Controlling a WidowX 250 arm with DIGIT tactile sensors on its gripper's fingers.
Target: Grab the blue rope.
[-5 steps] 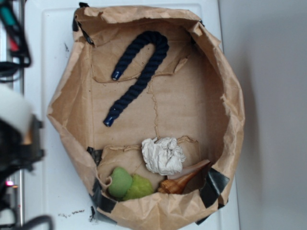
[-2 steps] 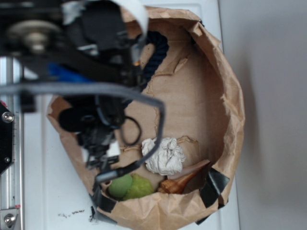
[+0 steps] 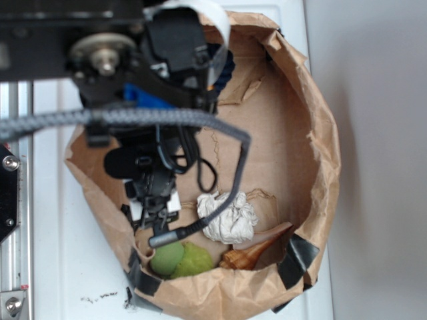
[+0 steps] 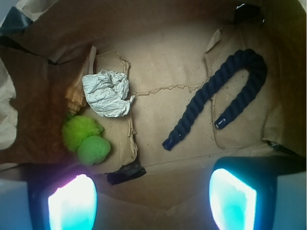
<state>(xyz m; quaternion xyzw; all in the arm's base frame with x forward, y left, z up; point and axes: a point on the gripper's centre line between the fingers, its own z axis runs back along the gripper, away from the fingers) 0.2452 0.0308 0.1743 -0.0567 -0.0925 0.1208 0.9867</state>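
The blue rope point(image 4: 199, 103) is a thick, dark navy twist bent into a hook shape. It lies on the floor of the brown paper bag point(image 3: 320, 133). In the wrist view it sits up and to the right of my gripper point(image 4: 152, 201), well apart from it. My gripper is open, with two glowing pads point(image 4: 72, 203) spread wide and nothing between them, hovering over the bag's near wall. In the exterior view my arm covers the bag's upper left, and only a short arc of the rope point(image 3: 225, 67) shows. The gripper point(image 3: 155, 207) hangs over the bag's left side.
A crumpled white paper ball point(image 4: 106, 93), two green soft lumps point(image 4: 88, 141) and a brown shell-like piece point(image 3: 257, 250) lie at the bag's other end. Black tape point(image 4: 125, 173) patches the bag wall. The grey braided cable point(image 3: 133, 119) loops across the arm.
The arm has swung in from the left over the bag, hiding most of the rope in the exterior view. Since 0.4 s ago it has shifted slightly right.
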